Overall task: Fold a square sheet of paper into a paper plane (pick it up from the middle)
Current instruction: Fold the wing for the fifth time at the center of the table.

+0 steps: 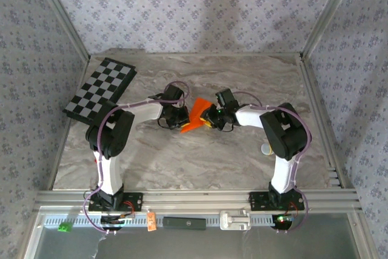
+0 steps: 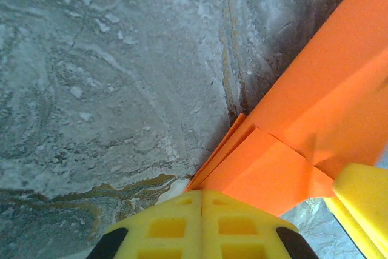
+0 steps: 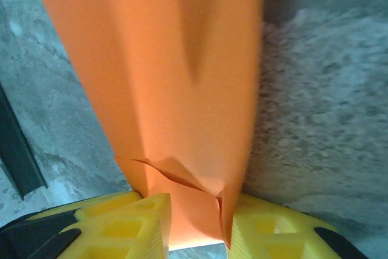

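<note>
The square sheet of paper [image 1: 194, 116] is bright orange, creased into a pointed shape, and sits mid-table between both grippers. My left gripper [image 1: 183, 119] is shut, its yellow fingertips [image 2: 203, 193] pressed together at the corner of the folded layers [image 2: 315, 107]; no paper shows in the seam between them. My right gripper [image 1: 210, 118] faces it from the right. Its fingers [image 3: 197, 201] stand apart on either side of a raised fold of the paper [image 3: 176, 71], which fills most of the gap and touches the right finger [image 3: 254, 222]. One right finger [image 2: 364, 201] shows at the paper's edge.
A black-and-white checkerboard [image 1: 102, 88] lies at the far left of the marble table [image 1: 212, 162]. A small pale object [image 1: 267, 148] sits beside the right arm. Patterned walls on metal posts enclose the table on three sides.
</note>
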### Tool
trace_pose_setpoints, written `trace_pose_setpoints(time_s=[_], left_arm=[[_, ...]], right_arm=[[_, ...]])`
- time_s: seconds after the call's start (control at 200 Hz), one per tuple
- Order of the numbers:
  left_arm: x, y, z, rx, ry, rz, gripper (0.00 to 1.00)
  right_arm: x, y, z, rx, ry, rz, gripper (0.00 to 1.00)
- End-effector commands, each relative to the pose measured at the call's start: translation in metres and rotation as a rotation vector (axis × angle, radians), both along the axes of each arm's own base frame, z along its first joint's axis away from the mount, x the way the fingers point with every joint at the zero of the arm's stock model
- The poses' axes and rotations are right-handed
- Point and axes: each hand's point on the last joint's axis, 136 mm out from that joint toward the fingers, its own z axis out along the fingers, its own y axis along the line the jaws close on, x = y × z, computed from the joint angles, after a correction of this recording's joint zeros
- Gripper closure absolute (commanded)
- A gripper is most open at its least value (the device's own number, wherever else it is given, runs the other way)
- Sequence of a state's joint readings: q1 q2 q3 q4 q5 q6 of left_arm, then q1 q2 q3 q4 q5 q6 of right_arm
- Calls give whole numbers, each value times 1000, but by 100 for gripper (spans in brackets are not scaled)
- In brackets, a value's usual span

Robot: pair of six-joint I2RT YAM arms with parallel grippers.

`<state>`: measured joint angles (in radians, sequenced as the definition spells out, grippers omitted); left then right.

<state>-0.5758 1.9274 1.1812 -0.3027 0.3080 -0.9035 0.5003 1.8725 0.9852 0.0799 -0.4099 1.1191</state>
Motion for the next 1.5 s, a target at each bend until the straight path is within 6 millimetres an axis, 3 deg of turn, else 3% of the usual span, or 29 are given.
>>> trace_pose_setpoints(time_s=[0.0,0.165,0.32,0.55,0.775,1.194,1.494], left_arm=[[-8,8,-13,26,59,10,96],[-8,8,-13,25,57,11,96],[-6,9,-11,24,52,10,96],[-7,10,-11,28,54,7,96],[-6,9,-11,25,56,3,96],[-7,7,-11,-16,86,12,96],[-5,9,-11,-23,86,21,96]], right_arm=[[7,13,14,76,-52,17,72],[10,15,19,123,-83,6,75],[3,8,8,56,-53,26,76],[-10,-15,0,-119,-68,84,63],[-8,-3,-3,-95,-61,132,64],[-4,14,-4,1,-69,152,73],[-3,12,-4,7,-75,138,77]])
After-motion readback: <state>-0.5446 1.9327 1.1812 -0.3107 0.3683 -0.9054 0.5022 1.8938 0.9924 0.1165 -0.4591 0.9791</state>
